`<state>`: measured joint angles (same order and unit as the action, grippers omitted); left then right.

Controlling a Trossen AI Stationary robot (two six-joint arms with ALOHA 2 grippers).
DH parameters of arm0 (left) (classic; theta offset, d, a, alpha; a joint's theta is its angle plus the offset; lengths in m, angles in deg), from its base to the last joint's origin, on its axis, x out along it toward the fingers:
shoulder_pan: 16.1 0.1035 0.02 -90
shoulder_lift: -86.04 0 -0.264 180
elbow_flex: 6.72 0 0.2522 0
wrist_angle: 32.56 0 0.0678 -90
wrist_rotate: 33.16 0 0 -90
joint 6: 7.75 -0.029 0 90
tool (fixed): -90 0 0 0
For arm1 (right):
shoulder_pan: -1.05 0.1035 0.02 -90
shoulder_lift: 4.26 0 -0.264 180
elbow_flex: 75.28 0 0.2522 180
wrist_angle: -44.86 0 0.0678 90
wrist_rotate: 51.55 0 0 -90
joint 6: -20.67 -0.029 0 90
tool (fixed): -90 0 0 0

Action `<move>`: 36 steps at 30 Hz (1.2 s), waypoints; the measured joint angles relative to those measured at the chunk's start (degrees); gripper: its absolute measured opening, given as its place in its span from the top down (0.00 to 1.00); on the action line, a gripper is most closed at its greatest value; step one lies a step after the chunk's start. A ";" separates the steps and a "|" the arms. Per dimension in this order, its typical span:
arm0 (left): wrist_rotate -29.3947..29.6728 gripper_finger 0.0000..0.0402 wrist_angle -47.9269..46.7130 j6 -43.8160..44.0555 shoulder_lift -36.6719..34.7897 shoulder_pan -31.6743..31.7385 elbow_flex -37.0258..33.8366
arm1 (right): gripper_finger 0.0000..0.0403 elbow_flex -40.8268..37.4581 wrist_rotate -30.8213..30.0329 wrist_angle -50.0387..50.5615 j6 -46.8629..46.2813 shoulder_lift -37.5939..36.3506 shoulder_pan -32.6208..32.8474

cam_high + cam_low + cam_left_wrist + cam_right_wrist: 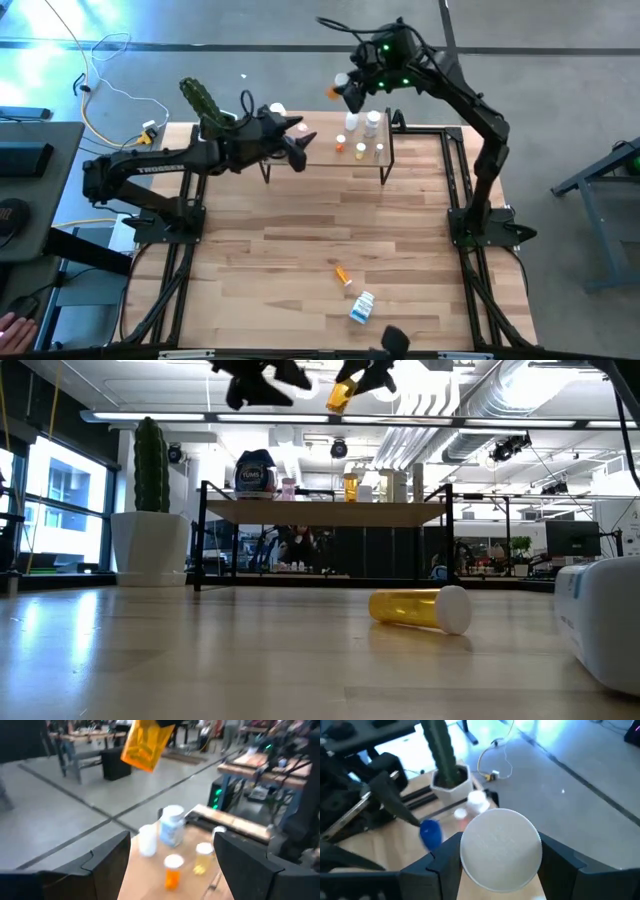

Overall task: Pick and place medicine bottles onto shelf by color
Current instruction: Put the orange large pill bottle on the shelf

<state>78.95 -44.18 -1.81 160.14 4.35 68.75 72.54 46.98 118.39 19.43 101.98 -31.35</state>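
Currently right tool (350, 90) clamped on orange bottle (334, 92), raised above shelf (320, 152) beside orange group (341, 146). Left tool (297, 140) spread, empty, over shelf's left end. Best lowered upright, released only on contact.

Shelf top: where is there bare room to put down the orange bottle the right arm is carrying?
The shelf is bare along its middle, between the left gripper hovering open over its left end and the bottle cluster crowding its right end. The right gripper holds the orange bottle above and behind that cluster. The cactus pot borders the left end.
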 joint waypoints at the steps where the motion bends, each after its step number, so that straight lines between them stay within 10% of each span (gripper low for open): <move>1: 0.03 0.31 -1.76 0.34 -0.68 0.30 0.00 | 0.51 0.00 -0.05 -0.87 0.22 0.62 -0.31; 15: -2.68 0.31 -25.97 6.52 -8.60 2.15 -0.02 | 0.51 0.00 -1.69 1.21 2.54 12.55 -0.94; 36: -6.54 0.31 -30.00 3.93 -8.32 2.80 -0.02 | 0.51 0.00 -3.01 6.95 6.64 19.26 0.69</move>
<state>72.41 -74.18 2.12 151.82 7.15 68.73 72.54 43.97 125.35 26.07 121.23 -30.66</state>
